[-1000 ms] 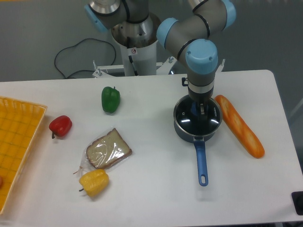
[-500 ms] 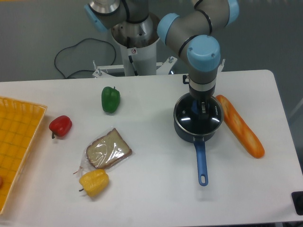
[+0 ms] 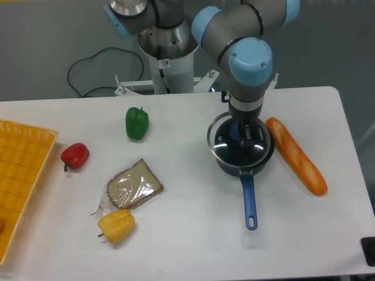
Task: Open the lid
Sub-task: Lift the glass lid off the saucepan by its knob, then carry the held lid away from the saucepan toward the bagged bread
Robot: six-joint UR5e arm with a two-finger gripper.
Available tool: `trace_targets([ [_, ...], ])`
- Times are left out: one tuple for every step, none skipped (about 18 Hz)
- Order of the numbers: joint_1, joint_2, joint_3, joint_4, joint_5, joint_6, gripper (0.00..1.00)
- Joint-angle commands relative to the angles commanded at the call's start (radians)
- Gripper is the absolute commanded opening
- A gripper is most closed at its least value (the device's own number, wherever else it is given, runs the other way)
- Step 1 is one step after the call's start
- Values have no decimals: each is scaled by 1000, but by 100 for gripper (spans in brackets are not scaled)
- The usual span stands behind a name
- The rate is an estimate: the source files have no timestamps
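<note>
Silver-rimmed lid (image 3: 225, 142), dark blue saucepan (image 3: 248, 193), seemingly checked yellow tray (image 3: 20, 170)

White table (image 3: 176, 234) carries: yellow basket (image 3: 20, 175), red pepper (image 3: 74, 155), green pepper (image 3: 136, 122), bagged bread slice (image 3: 133, 184), yellow pepper (image 3: 116, 225), blue saucepan (image 3: 248, 181), baguette (image 3: 296, 155).
</note>
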Motion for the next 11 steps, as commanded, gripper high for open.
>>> trace_targets([
  [-14,0,6,2,0,-25,36],
  [-26,0,6,5,-2,-49,36],
  [-40,0,9,6,-3,-74,36],
  [-57,0,12,8,-3,-101,36],
  [-75,-2,21,8,-3,-132,36],
  [-95,-5,32,8,-3,-164,36],
  [-112,-8,34,9,-3,-193,36],
  [-126,-8,37,9,-5,-219,36],
  [-135,-6,38,9,-6,-236,36],
  [-144,-5,43,9,-15,-247,36],
  [-149,-3,43,9,-26,-253,36],
])
